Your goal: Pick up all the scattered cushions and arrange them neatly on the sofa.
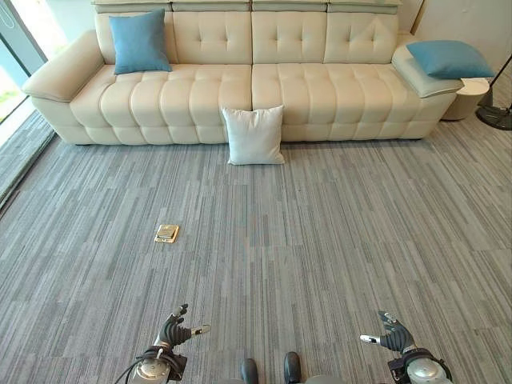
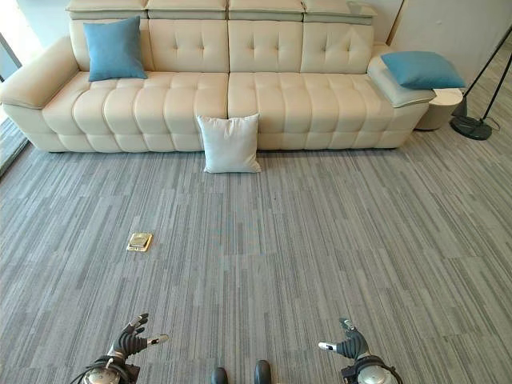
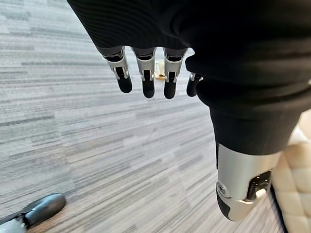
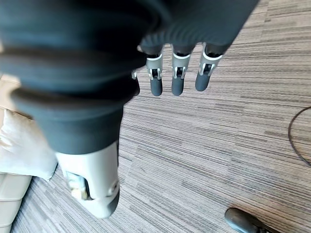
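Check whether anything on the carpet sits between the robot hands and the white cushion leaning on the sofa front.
Nothing visible blocks it. Bare carpet runs from the left robot hand and right robot hand to the white cushion. A small brass floor plate lies flat, left of the straight path.

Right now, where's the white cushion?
The white cushion stands on the carpet, leaning against the front of the sofa near its middle, well ahead of both hands in the eye views.

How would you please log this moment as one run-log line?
white cushion: on carpet, leaning on sofa | left hand: open, empty | right hand: open, empty
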Robot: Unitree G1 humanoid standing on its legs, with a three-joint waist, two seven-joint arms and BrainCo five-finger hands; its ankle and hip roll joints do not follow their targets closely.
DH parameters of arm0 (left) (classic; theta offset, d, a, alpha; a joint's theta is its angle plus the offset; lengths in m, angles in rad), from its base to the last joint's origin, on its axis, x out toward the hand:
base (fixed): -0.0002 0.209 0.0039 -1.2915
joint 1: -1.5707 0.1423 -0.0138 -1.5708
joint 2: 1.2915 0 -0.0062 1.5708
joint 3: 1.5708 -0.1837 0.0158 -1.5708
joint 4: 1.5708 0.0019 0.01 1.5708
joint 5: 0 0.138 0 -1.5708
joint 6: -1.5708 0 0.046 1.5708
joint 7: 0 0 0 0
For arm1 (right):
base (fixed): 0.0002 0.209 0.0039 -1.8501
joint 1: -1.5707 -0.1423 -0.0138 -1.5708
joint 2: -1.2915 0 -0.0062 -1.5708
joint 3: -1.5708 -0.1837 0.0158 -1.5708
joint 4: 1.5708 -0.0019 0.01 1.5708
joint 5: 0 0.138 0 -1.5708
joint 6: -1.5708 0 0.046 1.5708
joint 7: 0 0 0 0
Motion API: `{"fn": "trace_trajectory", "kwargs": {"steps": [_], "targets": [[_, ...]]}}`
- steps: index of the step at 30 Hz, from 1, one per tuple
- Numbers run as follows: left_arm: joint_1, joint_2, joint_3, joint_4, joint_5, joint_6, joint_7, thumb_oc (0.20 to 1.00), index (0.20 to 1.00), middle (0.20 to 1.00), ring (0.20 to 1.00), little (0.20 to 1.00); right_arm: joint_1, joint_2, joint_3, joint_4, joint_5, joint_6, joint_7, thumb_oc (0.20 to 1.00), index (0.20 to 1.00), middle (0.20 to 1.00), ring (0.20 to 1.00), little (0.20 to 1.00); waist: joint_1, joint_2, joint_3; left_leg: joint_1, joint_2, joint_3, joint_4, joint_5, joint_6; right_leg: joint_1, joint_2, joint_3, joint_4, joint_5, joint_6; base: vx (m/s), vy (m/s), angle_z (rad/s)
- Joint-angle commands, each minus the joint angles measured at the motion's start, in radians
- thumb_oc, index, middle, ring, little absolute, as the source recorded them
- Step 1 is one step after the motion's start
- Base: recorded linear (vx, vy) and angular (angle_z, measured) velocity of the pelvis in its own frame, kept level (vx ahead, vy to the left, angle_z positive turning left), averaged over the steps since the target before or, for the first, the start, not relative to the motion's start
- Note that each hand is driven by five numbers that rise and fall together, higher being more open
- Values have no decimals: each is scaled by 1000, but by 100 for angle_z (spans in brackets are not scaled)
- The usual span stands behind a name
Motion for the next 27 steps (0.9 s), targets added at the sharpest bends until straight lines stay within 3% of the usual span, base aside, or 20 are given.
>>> {"fn": "trace_trajectory", "kwargs": {"steps": [1, 11, 20, 25, 26, 27], "targets": [[-22, 7, 47, 3, -91, -28, 21, 1000, 1000, 1000, 1000, 1000, -34, -12, -38, 5, 64, -23, -18, 1000, 1000, 1000, 1000, 1000, -12, -27, -20, 36, 16, 14, 3, -106, -60, 42, -66, 25, 12, -115, 129, 0, 0, 0], [3, 9, 45, -39, -98, -27, 10, 1000, 1000, 1000, 1000, 1000, -25, 6, -69, -8, 107, -26, -30, 1000, 1000, 1000, 1000, 1000, 7, -27, -13, 17, 11, 9, 32, -122, -51, 37, -74, 14, 24, -116, 136, 22, 16, 0], [-6, 22, 42, -95, -121, -29, 17, 1000, 1000, 1000, 1000, 1000, -74, 22, -64, 30, 130, -10, -51, 1000, 1000, 1000, 1000, 1000, 33, -43, 6, -60, -1, -1, 135, -168, -33, 2, -95, 23, 71, -128, 146, 31, 54, -1], [-21, 40, 31, -135, -119, -30, 14, 1000, 1000, 1000, 1000, 1000, -106, 28, -64, 25, 147, -8, -55, 1000, 1000, 1000, 1000, 1000, 44, -47, 23, -93, -10, -9, 191, -208, -7, -56, -112, 29, 185, -147, 169, 78, 115, -12], [-32, 47, 22, -146, -115, -28, 13, 1000, 1000, 1000, 1000, 1000, -111, 32, -63, 15, 152, -9, -51, 1000, 1000, 1000, 1000, 1000, 43, -49, 35, -91, -19, -19, 211, -229, 6, -95, -120, 26, 284, -143, 186, 64, 83, -14], [-32, 47, 22, -146, -115, -28, 13, 1000, 1000, 1000, 1000, 1000, -111, 32, -63, 15, 152, -9, -51, 1000, 1000, 1000, 1000, 1000, 43, -49, 34, -92, -19, -19, 212, -229, 6, -95, -120, 26, 285, -143, 186, 83, 120, -12]]}}
